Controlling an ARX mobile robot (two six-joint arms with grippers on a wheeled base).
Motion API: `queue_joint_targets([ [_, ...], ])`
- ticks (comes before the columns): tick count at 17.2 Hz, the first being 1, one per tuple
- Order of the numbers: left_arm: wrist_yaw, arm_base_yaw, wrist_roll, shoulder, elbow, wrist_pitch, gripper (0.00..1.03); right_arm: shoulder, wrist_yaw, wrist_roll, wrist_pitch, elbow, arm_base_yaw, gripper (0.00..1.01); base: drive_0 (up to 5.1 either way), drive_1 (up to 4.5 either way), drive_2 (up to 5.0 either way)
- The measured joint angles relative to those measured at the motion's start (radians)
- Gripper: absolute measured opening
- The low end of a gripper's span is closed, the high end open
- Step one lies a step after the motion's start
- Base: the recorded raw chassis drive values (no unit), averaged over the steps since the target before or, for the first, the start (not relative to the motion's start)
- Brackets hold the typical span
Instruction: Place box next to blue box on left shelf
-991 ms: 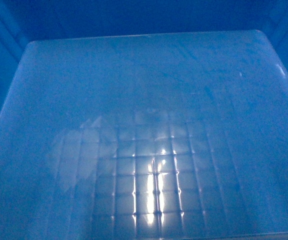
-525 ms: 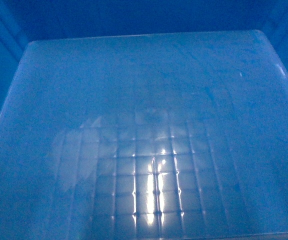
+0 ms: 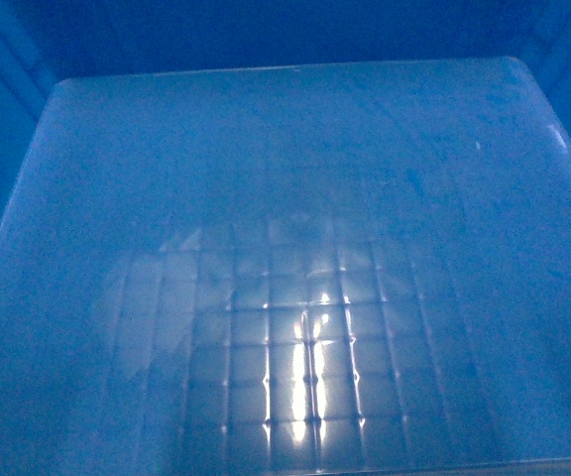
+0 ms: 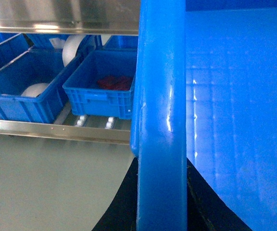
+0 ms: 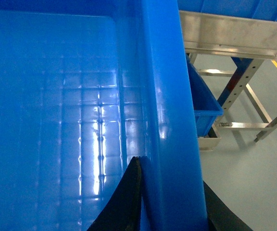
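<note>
The box, a large blue crate, fills the head view with its glossy gridded floor [image 3: 285, 248]. My left gripper [image 4: 161, 162] is shut on the box's thick left rim [image 4: 160, 86], one black finger on each side. My right gripper [image 5: 169, 169] is shut on the right rim [image 5: 167, 96] the same way. In the left wrist view, blue boxes sit on a steel roller shelf [image 4: 56, 130] to the left: one holds red items [image 4: 100, 94], another a white object [image 4: 23, 94]. I cannot tell which one the task means.
A steel upper shelf [image 4: 61, 17] hangs above those boxes. Grey floor [image 4: 47, 183] lies below the carried box. In the right wrist view another blue box [image 5: 203, 103] sits beside the rim, under a steel shelf edge [image 5: 230, 31] with a metal frame [image 5: 239, 82].
</note>
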Motion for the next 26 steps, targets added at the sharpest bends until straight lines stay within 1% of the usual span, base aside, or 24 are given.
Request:
queue_joint_targets([
  [26,0.004,0.0,0.0,0.0,-0.002,-0.009,0.12,0.001,-0.002,0.001,-0.008,0.0,0.0,0.16,0.0,0.0,0.0],
])
